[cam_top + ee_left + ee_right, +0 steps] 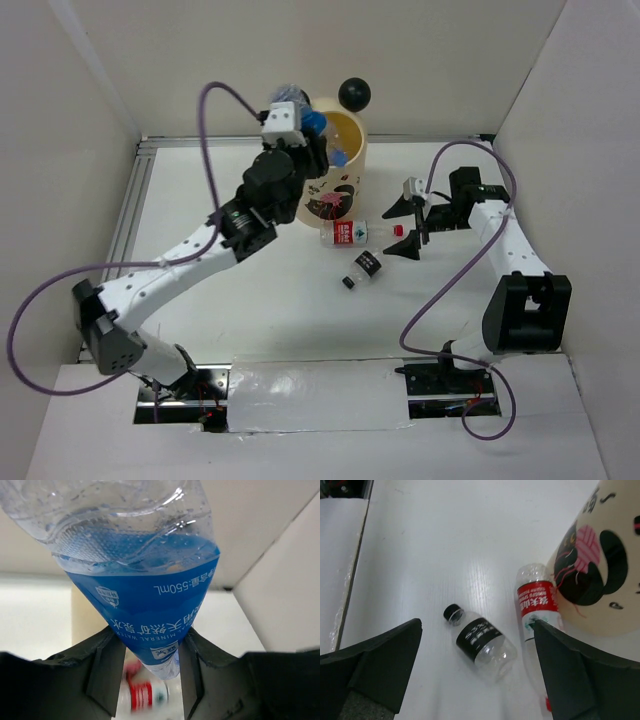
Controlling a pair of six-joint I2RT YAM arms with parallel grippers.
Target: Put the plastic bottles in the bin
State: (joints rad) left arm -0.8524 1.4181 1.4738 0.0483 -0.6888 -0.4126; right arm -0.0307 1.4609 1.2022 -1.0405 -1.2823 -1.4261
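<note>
Currently grips a blue-labelled bottle (145, 600) in the left gripper (150, 677), up at the far centre of the table (250, 300), level with the near-left rim of the bin (335, 195). Pinches it narrowly across the label between both fingers (107, 670), with the clear, ribbed body bulging beyond them in the left wrist view. Cannot tell from above whether bottle and rim touch. Shows the bin as a tall cream cylinder, with a panda cartoon on its near side and a black ball ear (354, 94) on the far-right rim. Shows a patch of blue over the bin's mouth as well, but cannot tell whether that belongs to the held bottle.

Leaves two bottles lying on the table. Has the red-white bottle (348, 234) on its side right at the near foot of the bin, touching it or all but, red cap (398, 231) pointing right. Has the black-labelled bottle (366, 266) just near of that one, apart from it, with its black cap (348, 283) toward the near left.

Hangs the right gripper (403, 228) to the right of the bin, beside the red cap, jaws spread wide and holding nothing. Frames both lying bottles between those wide fingers in the right wrist view, touching neither.
</note>
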